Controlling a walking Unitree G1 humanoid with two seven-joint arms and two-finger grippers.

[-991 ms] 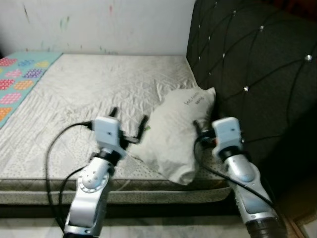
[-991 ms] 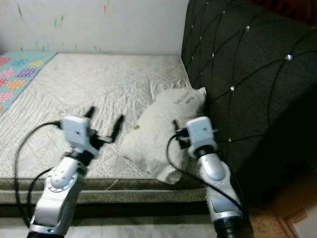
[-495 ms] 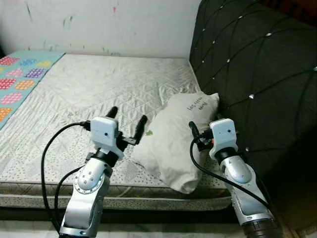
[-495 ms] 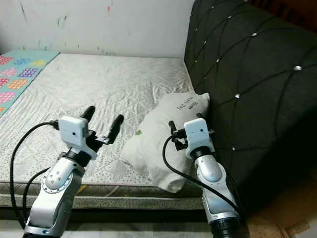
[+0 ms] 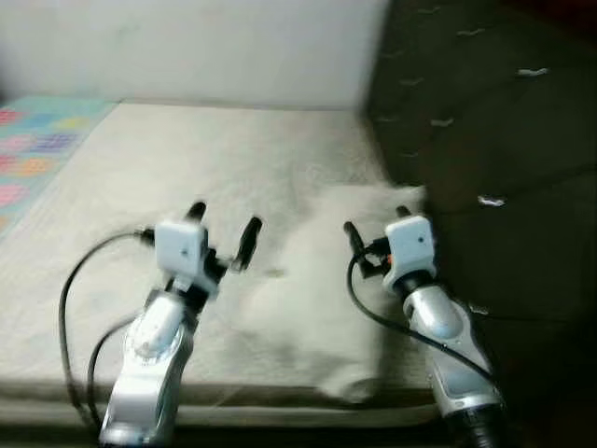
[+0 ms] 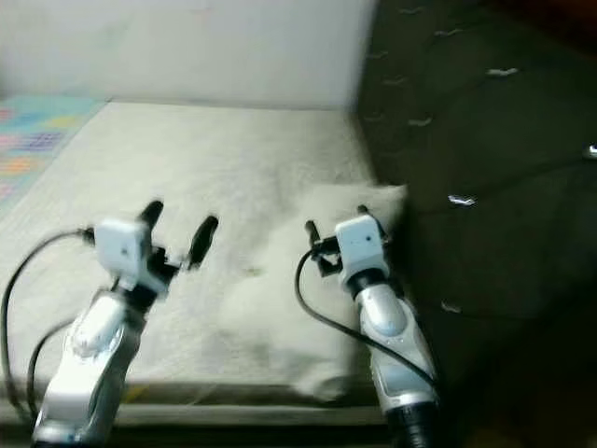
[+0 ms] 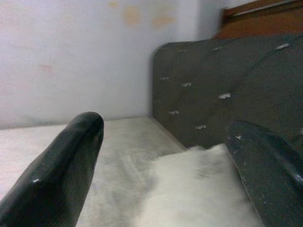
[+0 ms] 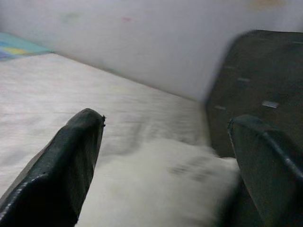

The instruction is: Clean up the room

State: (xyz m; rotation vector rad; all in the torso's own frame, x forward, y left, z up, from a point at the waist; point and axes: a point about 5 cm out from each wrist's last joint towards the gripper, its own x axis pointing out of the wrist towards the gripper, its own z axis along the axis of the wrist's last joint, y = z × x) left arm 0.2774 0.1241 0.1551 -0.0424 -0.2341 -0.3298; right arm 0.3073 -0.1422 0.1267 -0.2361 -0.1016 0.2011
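A white pillow (image 5: 317,280) lies on the bare quilted mattress (image 5: 187,168), leaning against the dark tufted headboard (image 5: 485,140). My left gripper (image 5: 224,231) hovers over the mattress just left of the pillow, fingers open and empty. My right gripper (image 5: 375,224) hangs above the pillow's upper part, close to the headboard, also open with nothing held. In the left wrist view the pillow (image 7: 189,189) shows between the two black fingers (image 7: 57,175). In the right wrist view the pillow (image 8: 165,189) lies below the spread fingers (image 8: 52,175). The head views are blurred.
A white wall (image 5: 187,47) runs behind the bed. A colourful patterned mat (image 5: 37,140) covers the mattress at the far left. The mattress front edge (image 5: 233,406) lies near me; open mattress stretches between mat and pillow.
The whole picture has shifted and blurred, so the camera has moved nearer the bed. Both grippers have risen a little and stay open over the pillow area.
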